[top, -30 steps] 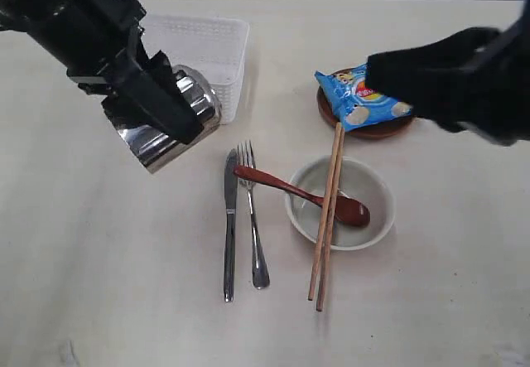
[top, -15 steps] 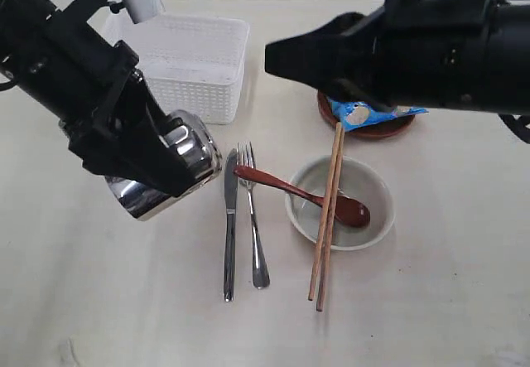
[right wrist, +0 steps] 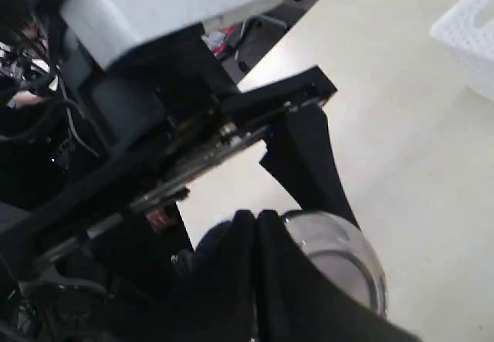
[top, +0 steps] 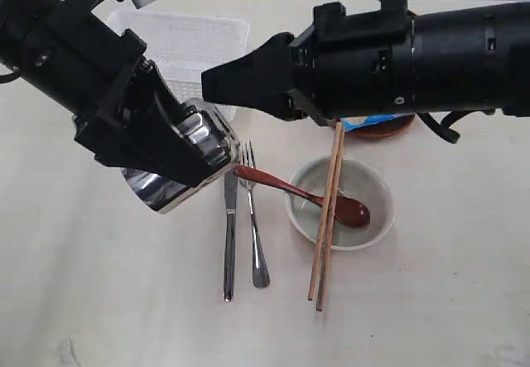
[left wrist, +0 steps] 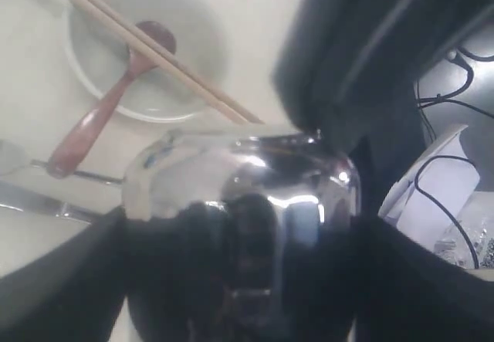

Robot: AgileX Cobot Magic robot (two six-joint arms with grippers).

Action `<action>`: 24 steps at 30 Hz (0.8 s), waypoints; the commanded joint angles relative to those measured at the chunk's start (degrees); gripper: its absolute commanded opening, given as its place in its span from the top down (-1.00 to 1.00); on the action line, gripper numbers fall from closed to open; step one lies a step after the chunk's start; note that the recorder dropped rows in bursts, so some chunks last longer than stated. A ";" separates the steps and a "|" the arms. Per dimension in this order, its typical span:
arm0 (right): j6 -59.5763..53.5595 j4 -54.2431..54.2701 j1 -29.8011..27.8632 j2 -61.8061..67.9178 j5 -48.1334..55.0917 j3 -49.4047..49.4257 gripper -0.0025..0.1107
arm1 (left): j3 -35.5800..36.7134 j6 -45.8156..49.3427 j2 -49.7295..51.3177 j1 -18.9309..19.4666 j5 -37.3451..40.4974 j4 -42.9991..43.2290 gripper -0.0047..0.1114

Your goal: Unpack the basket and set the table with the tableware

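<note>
- Under the bowl [top: 374, 183] and all around it lies the cream bench [top: 439, 309].
- Beyond the bowl, at the far left, stands the white basket [top: 197, 37], partly hidden by both arms.
- The right gripper [top: 212, 81] hangs over the bench between bowl and basket, its fingers [right wrist: 245, 274] pressed together on nothing.
- The left gripper [left wrist: 239, 292], left of the bowl, is clamped on the tilted steel cup [top: 180, 168], which is held clear of the bench.
- Behind the bowl, the brown plate [top: 383, 130] carries a blue crisp bag [top: 371, 121].
- Two chopsticks [top: 326, 222] lie across the bowl.
- The knife [top: 228, 239] and fork [top: 255, 247] lie side by side just left of the bowl.
- The red-brown spoon [top: 291, 189] rests in the bowl, with its handle across the fork.
</note>
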 commanded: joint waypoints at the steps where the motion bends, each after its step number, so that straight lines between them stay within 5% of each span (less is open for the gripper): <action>1: 2.92 -6.59 -0.08 0.74 1.47 -0.33 0.96 | 0.11 0.45 -0.54 -0.35 -0.26 -1.28 0.92; 14: 7.25 -14.19 0.78 0.74 3.01 -0.11 0.96 | 0.11 -0.11 -0.54 -0.35 -1.36 -2.12 0.92; 24: 6.82 -13.99 4.57 0.54 -7.84 -5.23 0.96 | 0.11 -2.49 -0.54 -0.35 -0.63 0.17 0.92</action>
